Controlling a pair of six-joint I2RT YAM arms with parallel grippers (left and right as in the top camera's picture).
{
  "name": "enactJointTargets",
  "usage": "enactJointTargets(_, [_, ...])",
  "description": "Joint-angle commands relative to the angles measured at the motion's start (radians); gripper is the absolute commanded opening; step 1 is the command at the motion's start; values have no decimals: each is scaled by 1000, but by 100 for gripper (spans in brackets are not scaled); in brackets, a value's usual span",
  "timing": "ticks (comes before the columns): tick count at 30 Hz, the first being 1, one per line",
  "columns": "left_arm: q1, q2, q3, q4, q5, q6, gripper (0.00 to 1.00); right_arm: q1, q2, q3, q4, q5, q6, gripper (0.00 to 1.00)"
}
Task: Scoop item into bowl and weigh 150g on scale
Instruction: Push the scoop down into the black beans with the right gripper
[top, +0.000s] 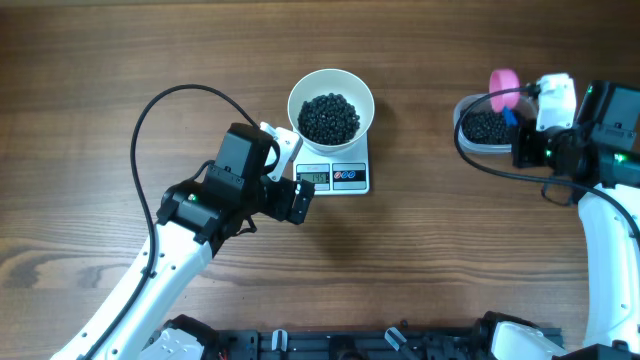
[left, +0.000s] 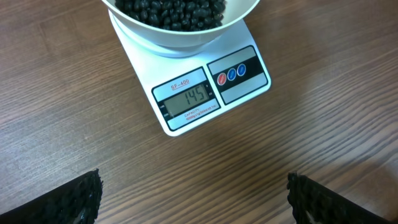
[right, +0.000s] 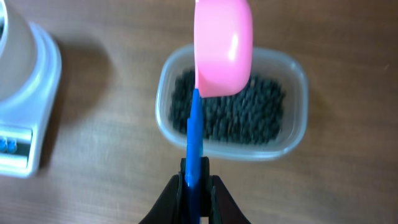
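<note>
Beans (top: 329, 117) fill bowl (top: 297, 98) beyond wide left gripper (top: 302, 170); right gripper (right: 198, 180) clamps scoop (right: 224, 46) above tub (right: 303, 93).

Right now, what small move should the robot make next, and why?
Probably dip the pink scoop, held over the tub by the right gripper, for a few more beans: the scale reads 145, just short of 150.

The white scale (top: 352, 180) lies flat near the centre of the tabletop (top: 420, 260). Its display (left: 189, 99) and coloured round buttons (left: 231, 74) run along the 6 o'clock edge, and the display reads 145. The round white bowl (top: 330, 80) stands upright on it, overhanging toward 12 o'clock, and holds a dark heap of tiny black beans (top: 330, 117). More beans (top: 486, 126) fill a clear tub (right: 297, 118) at 3 o'clock, well apart.
</note>
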Motion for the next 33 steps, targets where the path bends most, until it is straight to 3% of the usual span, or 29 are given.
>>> enactJointTargets(1, [-5, 4, 19, 3, -8, -3, 100, -4, -7, -3, -38, 23, -71, 4])
enactJointTargets(10, [-5, 4, 19, 3, -9, -3, 100, -4, 71, -3, -51, 138, -72, 4])
enactJointTargets(21, [-5, 4, 19, 3, -9, -3, 100, -4, 190, -3, -35, 141, -71, 4])
enactJointTargets(33, [-5, 4, 19, 3, -9, -3, 100, -2, 229, -3, -40, -63, -70, 4])
